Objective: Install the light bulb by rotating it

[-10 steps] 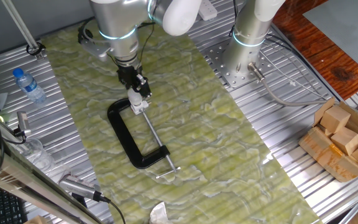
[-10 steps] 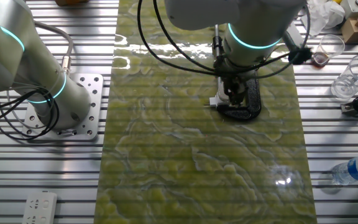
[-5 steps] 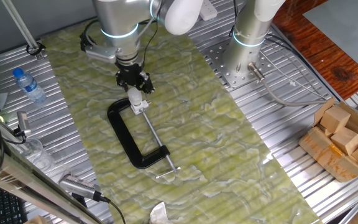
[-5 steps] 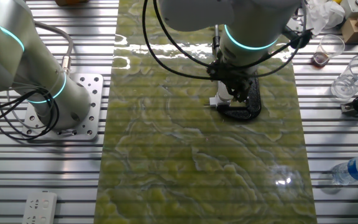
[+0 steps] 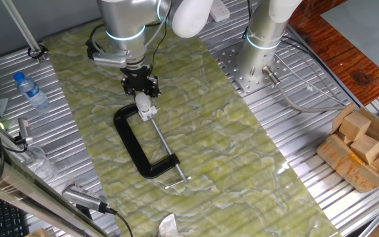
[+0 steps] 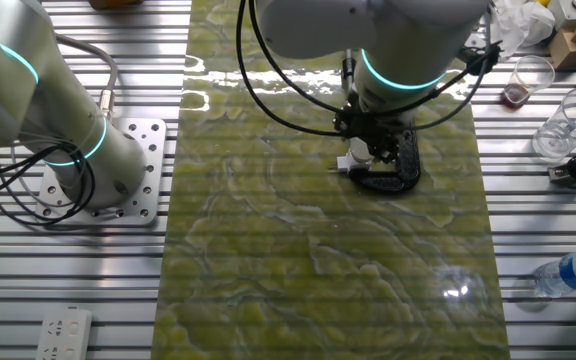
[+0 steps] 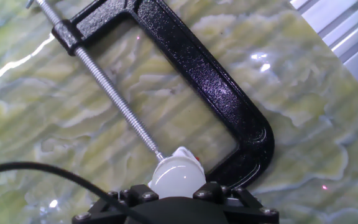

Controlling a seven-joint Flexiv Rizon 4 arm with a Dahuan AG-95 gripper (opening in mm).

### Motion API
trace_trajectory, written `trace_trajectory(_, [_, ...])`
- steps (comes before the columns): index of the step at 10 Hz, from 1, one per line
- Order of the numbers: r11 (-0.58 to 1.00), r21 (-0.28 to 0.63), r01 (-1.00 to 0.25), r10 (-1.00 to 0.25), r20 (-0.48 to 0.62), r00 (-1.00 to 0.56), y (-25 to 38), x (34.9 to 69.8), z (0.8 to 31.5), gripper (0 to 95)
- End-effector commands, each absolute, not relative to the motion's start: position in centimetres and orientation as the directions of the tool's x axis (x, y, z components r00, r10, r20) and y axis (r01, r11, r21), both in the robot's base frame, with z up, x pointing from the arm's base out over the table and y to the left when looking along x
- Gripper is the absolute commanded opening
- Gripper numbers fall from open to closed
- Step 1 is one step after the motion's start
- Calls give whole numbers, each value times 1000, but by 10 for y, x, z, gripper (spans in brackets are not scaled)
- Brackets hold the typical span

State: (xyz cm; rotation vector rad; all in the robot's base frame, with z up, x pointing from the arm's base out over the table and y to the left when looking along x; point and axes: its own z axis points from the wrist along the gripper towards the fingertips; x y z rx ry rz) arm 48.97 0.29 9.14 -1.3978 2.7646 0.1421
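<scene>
Light bulb point(image 7: 178, 174) sits at the closed end of the black C-clamp point(image 7: 222, 93), right where the tip of the long threaded steel screw point(image 7: 114, 93) ends, between screw tip and the clamp's curved corner. In the hand view its rounded white dome faces the camera, so its long axis looks roughly upright, dome up; small orange mark shows on the far edge of the dome. Bulb is smooth, glossy white; clamp frame is a C-shaped black casting with a pebbly finish, lying flat; screw is bright and finely threaded, running through the clamp's other arm. All on a green-yellow marbled mat point(image 5: 196, 125) with wavy streaks over a ribbed aluminium table point(image 5: 347, 197). Gripper point(image 5: 141, 87) hangs directly above the bulb point(image 5: 143, 104), black body only just in the hand view's bottom edge; fingers not resolved in any view, so can't tell if it is spread, closed or gripping. Plastic water bottle point(image 5: 30, 90) lies well off to the side of the mat
</scene>
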Motion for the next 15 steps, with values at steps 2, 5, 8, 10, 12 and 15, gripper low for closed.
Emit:
trace_trajectory(2, [595,59,-802,-798,-78,-598,5,493,90,570])
trace_trajectory(5, [583,55,-810,-807,-75,-586,8,497,90,570])
trace_trajectory(8, [581,51,-812,-809,-69,-583,9,499,89,570])
trace_trajectory(10, [581,47,-813,-810,-65,-582,9,499,88,570])
trace_trajectory(12, [587,45,-809,-806,-64,-588,9,499,87,380])
trace_trajectory(15, [608,46,-793,-790,-63,-610,9,499,86,0])
